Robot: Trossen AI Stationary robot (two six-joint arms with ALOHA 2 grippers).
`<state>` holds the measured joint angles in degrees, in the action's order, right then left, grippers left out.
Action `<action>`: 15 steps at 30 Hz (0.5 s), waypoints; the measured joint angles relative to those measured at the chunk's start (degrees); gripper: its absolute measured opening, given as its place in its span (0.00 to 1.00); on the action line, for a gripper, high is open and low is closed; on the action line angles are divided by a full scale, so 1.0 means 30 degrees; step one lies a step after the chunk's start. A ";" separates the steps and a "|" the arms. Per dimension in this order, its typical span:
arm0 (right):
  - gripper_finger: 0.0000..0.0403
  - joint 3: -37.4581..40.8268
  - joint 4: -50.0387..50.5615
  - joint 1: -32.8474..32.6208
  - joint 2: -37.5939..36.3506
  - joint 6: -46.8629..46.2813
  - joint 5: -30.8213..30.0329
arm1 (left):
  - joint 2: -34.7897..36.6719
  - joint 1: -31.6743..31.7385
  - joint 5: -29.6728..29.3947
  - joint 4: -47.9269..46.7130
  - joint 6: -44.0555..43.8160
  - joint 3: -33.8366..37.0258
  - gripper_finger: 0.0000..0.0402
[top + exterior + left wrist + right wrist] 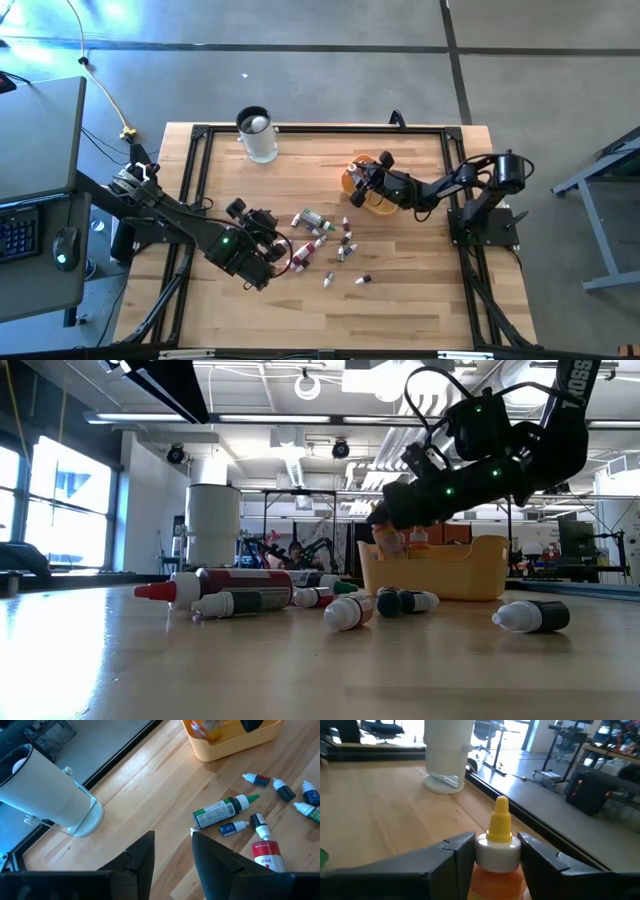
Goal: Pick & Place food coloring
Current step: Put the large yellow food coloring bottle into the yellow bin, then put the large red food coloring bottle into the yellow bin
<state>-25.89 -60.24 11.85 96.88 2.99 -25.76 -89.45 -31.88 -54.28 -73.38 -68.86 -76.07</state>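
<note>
Right claw [496,851] sits over the orange-yellow tray [372,203] at the right-far part of the worktop [420,300], fingers either side of an orange bottle with a yellow tip [499,842]. I read it as grasping that bottle at the neck. In the low view I see the arm hanging just above the tray rim.

Left claw [172,851] hovers near the worktop's left-centre with a narrow gap between its fingers, nothing in it; I can't tell more than that. Loose food coloring bottles [330,240] lie scattered mid-worktop, just right of it, all on their sides, including a green-labelled one [220,811] and a red one [265,854]. Tall white cup [257,133] stands at the far edge.
</note>
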 joint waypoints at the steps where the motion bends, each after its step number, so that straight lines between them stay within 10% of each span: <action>1: 0.36 0.0000 0.0033 0.0092 0.0000 -0.0157 0.0301 | 0.0000 0.0000 0.0000 0.0000 0.0000 0.0000 0.32; 15: 0.40 0.0000 0.0276 -0.0004 0.0000 0.0740 0.0676 | 0.0000 0.0000 0.0000 0.0007 -0.0007 0.0000 0.32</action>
<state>-25.89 -59.41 11.84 96.88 5.21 -23.73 -89.45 -31.88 -54.28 -73.36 -68.88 -76.07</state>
